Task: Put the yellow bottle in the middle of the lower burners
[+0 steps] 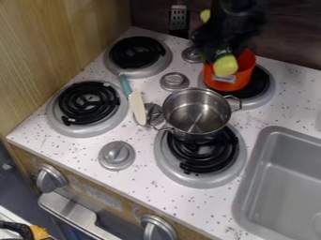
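"Where's the gripper (223, 43)?"

"One black gripper, at the upper right, hanging over the single orange pot (246, 61)."

"And its jaws?"

"I can't tell whether they're spread, pressed together or pinching something. It's too dark there."

"The yellow bottle (225, 65)?"

"I count one, its rounded yellow end just below the gripper, at the pot's opening. I can't tell whether it touches the pot."

"How many burners?"

"Four: an upper left one (136, 51), a lower left one (88, 102), a lower right one (205, 156) and an upper right one (260, 85), with the orange pot on that last."

"Any other pots?"

"One steel saucepan (196, 112) with two loop handles, over the rear of the lower right burner."

"Knives?"

"One, a teal-handled knife (136, 105), lying between the lower two burners, its blade reaching a knob (152, 113)."

"Count the knobs, then."

"Four on the speckled white top (65, 148), and two front knobs (50, 178) on the wooden panel below."

"Sinks?"

"One grey sink (280, 187), at the right."
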`<state>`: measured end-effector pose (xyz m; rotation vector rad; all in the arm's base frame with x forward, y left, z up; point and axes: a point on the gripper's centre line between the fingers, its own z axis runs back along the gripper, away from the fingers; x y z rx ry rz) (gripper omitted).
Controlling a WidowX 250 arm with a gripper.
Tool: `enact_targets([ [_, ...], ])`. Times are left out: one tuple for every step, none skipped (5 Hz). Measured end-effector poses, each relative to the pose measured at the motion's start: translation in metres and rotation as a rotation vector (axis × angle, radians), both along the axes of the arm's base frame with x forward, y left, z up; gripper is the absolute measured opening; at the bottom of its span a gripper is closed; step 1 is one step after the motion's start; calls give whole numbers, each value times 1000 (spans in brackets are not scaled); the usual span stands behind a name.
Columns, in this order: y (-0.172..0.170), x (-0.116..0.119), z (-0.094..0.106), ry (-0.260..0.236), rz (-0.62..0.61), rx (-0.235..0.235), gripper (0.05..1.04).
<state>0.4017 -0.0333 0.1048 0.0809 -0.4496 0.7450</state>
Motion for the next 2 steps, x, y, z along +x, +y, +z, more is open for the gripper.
enact_targets([
  [-6, -15, 19, -9, 39, 39, 652],
  [-1, -28, 29, -3, 71, 65, 652],
])
